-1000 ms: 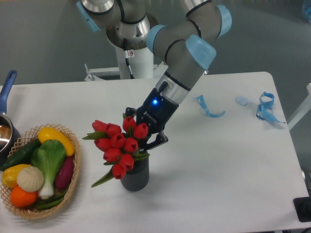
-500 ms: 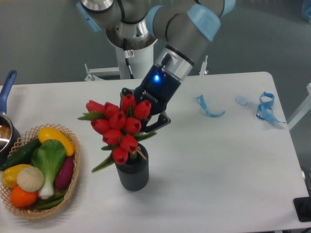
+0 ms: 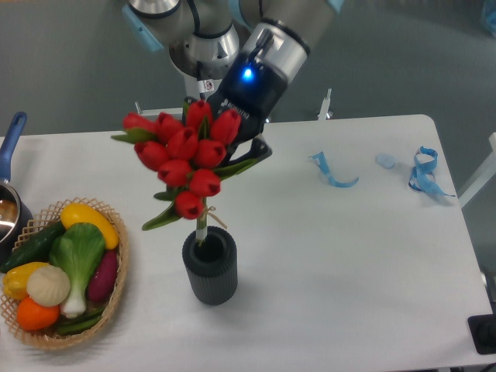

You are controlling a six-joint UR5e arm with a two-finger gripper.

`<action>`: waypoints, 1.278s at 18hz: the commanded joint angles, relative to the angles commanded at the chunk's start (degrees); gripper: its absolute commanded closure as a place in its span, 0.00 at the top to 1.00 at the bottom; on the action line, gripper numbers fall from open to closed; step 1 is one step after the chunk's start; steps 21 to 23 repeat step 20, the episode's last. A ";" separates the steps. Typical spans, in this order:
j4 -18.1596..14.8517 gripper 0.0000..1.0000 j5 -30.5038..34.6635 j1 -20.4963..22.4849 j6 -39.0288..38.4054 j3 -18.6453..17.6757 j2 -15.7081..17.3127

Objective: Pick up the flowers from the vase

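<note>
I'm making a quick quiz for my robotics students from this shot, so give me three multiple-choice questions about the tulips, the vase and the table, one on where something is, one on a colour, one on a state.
1. Where is the wicker basket of toy vegetables?
A. near the table's left edge
B. beside the blue ribbons
C. behind the arm

2. What colour are the tulip buds?
A. yellow
B. red
C. white

3. How do the tulips stand to the ribbed vase?
A. buds sunk inside it
B. lying on the table
C. lifted, with only the stem ends at its mouth

Answers:
1. A, since the basket sits at the left, far from the blue ribbons at the right.
2. B, since every bud is red above green leaves.
3. C, since the end effector holds the bunch well above the dark grey vase and thin stems still reach its opening.
</note>
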 joint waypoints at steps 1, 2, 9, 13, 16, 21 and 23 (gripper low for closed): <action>0.09 0.32 -0.26 1.49 0.00 0.53 -0.26; 0.00 0.32 -1.05 3.25 0.17 1.05 -0.79; 0.35 0.32 -2.29 9.94 8.68 3.78 -8.52; 0.35 0.32 -2.20 12.57 14.85 3.87 -10.63; 0.26 0.32 -2.11 12.93 15.29 3.26 -10.63; 0.26 0.32 -2.11 12.93 15.29 2.47 -10.46; 0.26 0.32 -2.11 12.93 15.29 2.47 -10.46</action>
